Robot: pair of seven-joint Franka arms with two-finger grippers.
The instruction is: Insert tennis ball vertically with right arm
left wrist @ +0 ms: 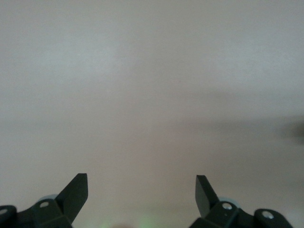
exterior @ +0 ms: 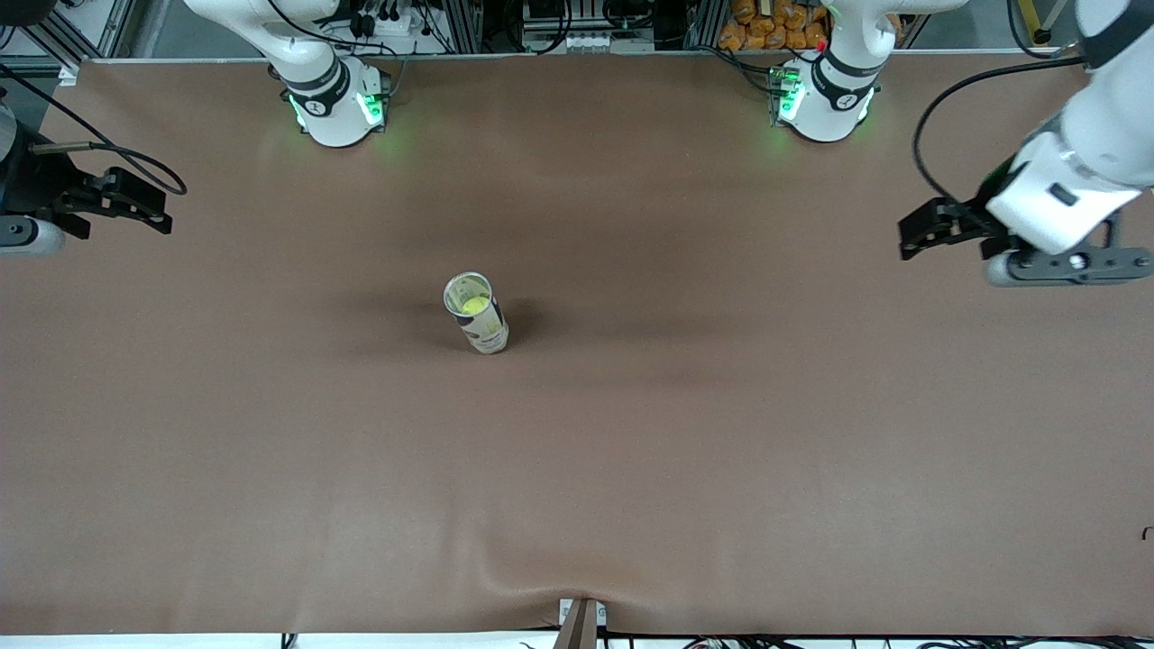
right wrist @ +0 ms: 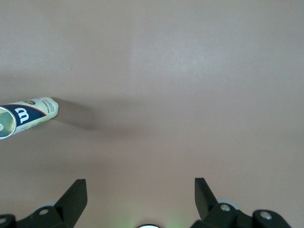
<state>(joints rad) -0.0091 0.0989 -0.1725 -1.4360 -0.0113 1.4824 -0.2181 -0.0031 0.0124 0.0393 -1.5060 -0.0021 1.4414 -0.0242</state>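
Near the table's middle, a clear tube [exterior: 476, 324] with a dark logo label stands upright, a yellow-green tennis ball [exterior: 471, 306] inside. Both the right gripper [exterior: 135, 200] and left gripper [exterior: 924, 236] hang released over opposite table ends.

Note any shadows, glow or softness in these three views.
Front view: the can casts a soft shadow toward the left arm's end; green glow from the base lights tints the table. Left wrist view: hazy, pale, with a dark band. Right wrist view: sharper, the can's shadow distinct.
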